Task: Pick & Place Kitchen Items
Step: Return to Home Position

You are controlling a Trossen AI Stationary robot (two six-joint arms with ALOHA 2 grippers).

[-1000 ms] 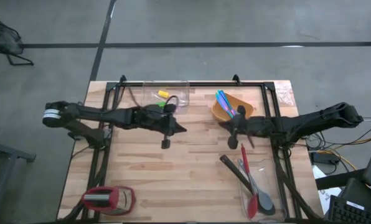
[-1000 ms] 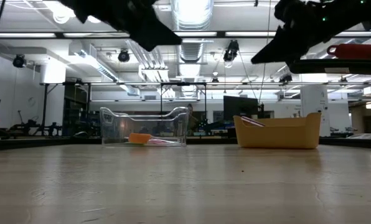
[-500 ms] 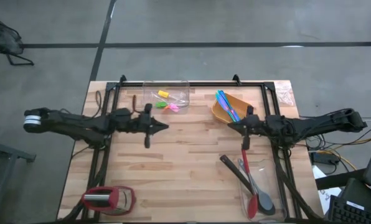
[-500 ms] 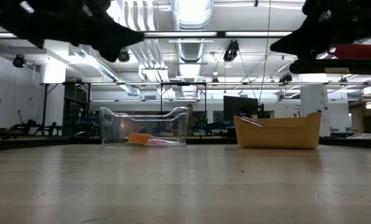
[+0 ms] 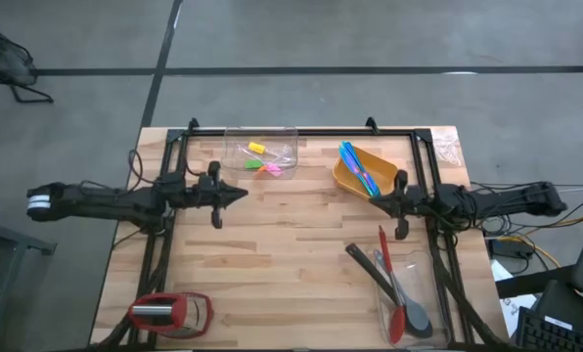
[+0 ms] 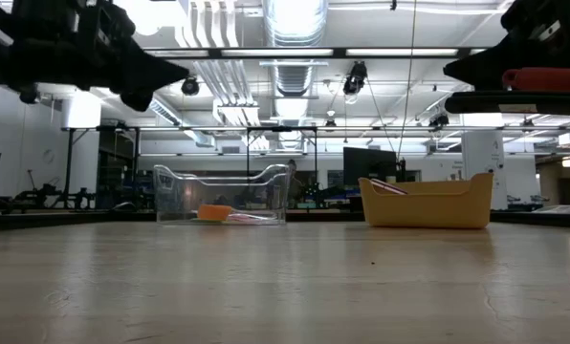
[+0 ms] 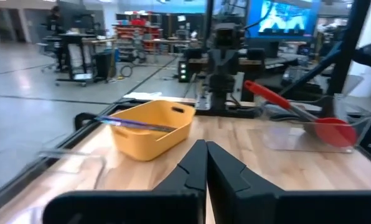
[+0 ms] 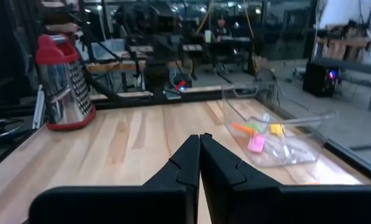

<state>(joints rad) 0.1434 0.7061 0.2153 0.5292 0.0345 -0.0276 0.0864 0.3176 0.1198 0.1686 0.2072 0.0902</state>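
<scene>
The yellow bin (image 5: pixel 348 177) stands at the far side of the wooden table (image 5: pixel 291 264). Thin blue and pink cutlery (image 5: pixel 355 164) lies in it, slanting up over its rim.

The right gripper (image 5: pixel 378 200) hangs in the air just on the near side of the yellow bin. Its fingers (image 8: pixel 185 165) are pressed together with nothing between them.

The left gripper (image 5: pixel 235 193) hangs well to the left of the yellow bin. It too is empty, with its fingers (image 7: pixel 195 165) closed tip to tip.

A small clear tub (image 5: pixel 284 147) stands just left of the yellow bin along the same far edge. It holds the neon pieces (image 5: pixel 264 165): yellow, pink, green and orange. The left gripper's tip is in front of the end of this tub that lies farther from the yellow bin.

A long clear tub (image 5: pixel 421 279) lies on the near side of the yellow bin, slightly to its right. In it are a red spatula (image 5: pixel 396 320), a grey spatula (image 5: pixel 419 318) and a black spoon (image 5: pixel 358 256), whose handle sticks out toward the middle of the table.

A red-and-silver box grater (image 5: pixel 169 313) lies at the near left corner, diagonally far from the yellow bin and well apart from both grippers.
</scene>
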